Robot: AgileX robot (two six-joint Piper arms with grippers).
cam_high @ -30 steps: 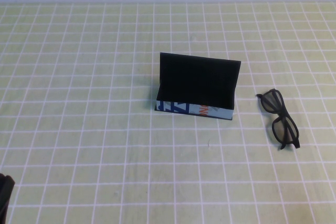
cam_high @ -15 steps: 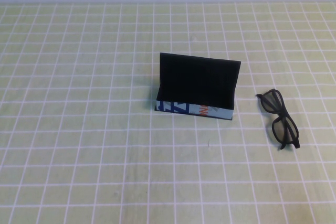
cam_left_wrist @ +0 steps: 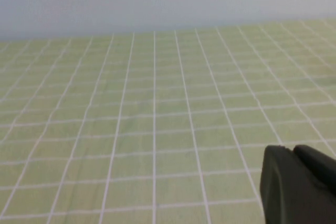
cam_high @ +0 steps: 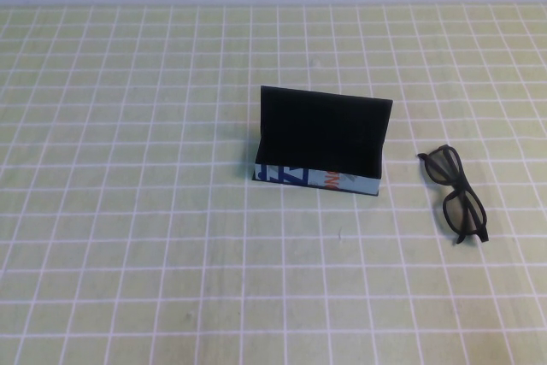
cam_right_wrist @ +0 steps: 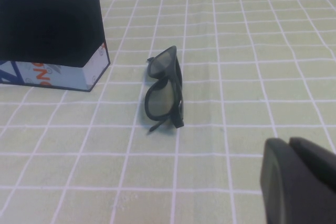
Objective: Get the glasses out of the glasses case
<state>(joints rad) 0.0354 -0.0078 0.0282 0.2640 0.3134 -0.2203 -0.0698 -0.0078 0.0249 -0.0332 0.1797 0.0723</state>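
The right tool (cam_right_wrist: 302, 182) is closed on nothing, glasses (cam_right_wrist: 165, 88) ahead of it beside the open case (cam_right_wrist: 52, 38). Left tool (cam_left_wrist: 299, 184): shut on nothing, over bare table (cam_left_wrist: 157, 108).

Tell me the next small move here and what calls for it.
Probably none beyond letting the left arm finish its move: both claws are empty. The glasses lie folded on the checked cloth, apart from the glasses case, on its right, whose lid stands open. The right claw sits shut, short of the glasses and holding nothing; the left claw is over bare cloth, away from both.
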